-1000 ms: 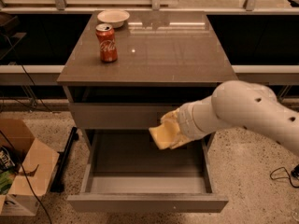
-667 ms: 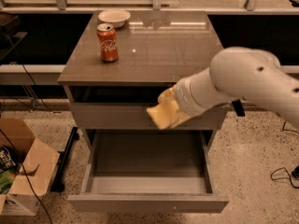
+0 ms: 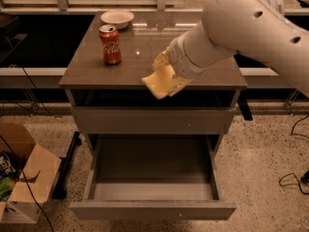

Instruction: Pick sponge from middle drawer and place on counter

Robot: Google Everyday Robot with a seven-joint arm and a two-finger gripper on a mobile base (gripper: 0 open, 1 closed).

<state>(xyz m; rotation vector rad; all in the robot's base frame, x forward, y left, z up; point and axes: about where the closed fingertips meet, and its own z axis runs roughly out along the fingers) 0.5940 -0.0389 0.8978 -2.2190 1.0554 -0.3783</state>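
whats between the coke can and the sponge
Only bare counter, shown in the camera view; the gripper holds the sponge over the counter's front edge.

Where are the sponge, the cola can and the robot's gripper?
sponge (image 3: 155, 85): camera view, its pale-yellow lower left corner.
cola can (image 3: 110, 45): camera view, middle of its red side.
gripper (image 3: 169, 76): camera view, between fingertips, shut on sponge over the counter (image 3: 91, 74) front.

White Coca-Cola script on the red can (image 3: 110, 44), left of the gripper (image 3: 167, 80) at the front edge of the counter (image 3: 96, 74)
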